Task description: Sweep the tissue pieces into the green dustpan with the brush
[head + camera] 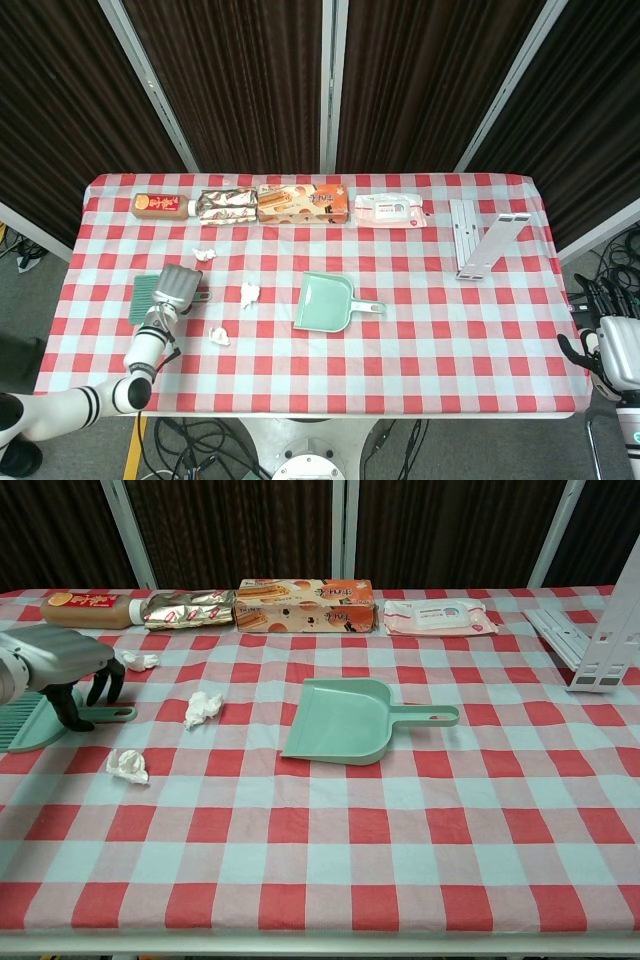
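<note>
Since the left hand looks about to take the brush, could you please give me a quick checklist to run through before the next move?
1. Left hand over the brush handle: ok, fingers curled down around it.
2. Firm grip on the handle: cannot tell.
3. Green dustpan flat, mouth facing the tissue pieces: ok.
4. Three tissue pieces in view, nearest, middle, far: ok.
5. Right hand holding the dustpan: not ok, it is off the table edge.

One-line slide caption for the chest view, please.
Left robot hand lowered over the green brush handle, three tissue pieces and the green dustpan waiting on the checkered table.
</note>
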You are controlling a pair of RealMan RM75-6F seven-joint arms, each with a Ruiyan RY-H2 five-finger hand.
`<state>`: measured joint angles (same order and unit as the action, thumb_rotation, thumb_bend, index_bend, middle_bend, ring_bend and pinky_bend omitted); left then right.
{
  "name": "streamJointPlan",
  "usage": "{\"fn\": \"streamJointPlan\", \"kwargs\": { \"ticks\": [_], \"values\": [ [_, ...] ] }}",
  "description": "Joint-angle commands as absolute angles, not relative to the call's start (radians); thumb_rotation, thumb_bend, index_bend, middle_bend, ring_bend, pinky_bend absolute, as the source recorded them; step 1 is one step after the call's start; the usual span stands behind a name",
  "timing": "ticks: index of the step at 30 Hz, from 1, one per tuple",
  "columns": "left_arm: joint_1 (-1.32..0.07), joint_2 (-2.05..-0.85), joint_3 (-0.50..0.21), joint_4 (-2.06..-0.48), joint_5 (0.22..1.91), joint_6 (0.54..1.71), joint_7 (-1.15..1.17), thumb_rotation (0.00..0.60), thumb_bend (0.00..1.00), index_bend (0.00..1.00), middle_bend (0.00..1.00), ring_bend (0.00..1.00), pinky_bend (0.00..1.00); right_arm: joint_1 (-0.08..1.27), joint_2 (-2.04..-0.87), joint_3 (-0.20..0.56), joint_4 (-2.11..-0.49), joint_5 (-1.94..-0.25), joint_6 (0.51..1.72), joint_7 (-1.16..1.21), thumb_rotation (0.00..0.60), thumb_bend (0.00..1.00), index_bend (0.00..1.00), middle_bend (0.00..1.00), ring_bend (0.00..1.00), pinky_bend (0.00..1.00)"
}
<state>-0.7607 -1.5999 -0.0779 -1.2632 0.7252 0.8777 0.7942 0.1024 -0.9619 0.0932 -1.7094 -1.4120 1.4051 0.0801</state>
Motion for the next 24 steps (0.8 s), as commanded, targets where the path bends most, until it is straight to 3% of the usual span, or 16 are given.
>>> {"fn": "streamJointPlan", "kwargs": {
  "ticks": [1,16,24],
  "values": [
    [-0.761,-1.603,-0.073,-1.255,0.728,0.876,0.785,0.6,0.25,0.42,0.49,0.75,0.89,0.101,-0.962,0.093,-1.709,-1.411,1.406,0.08,0.6,0.21,0.05,0.13,0.0,0.06],
    [-0.76,-1.606,-0.053,-1.218,0.765,0.845,0.719,0.6,0.34,0.43,0.49,0.75,0.89,0.093,-0.963,0.092,-1.708,-1.4,1.407,0.077,0.6,0.22,0.05,0.13,0.0,0.06],
    [-0.738,-1.579,-0.04,-1.232,0.883,0.872,0.629,0.6,0.4,0.47,0.52,0.75,0.89,0.093,-0.959,0.092,-1.715,-1.4,1.406,0.071,0.6,0.22,0.05,0.13,0.0,0.06]
  ]
}}
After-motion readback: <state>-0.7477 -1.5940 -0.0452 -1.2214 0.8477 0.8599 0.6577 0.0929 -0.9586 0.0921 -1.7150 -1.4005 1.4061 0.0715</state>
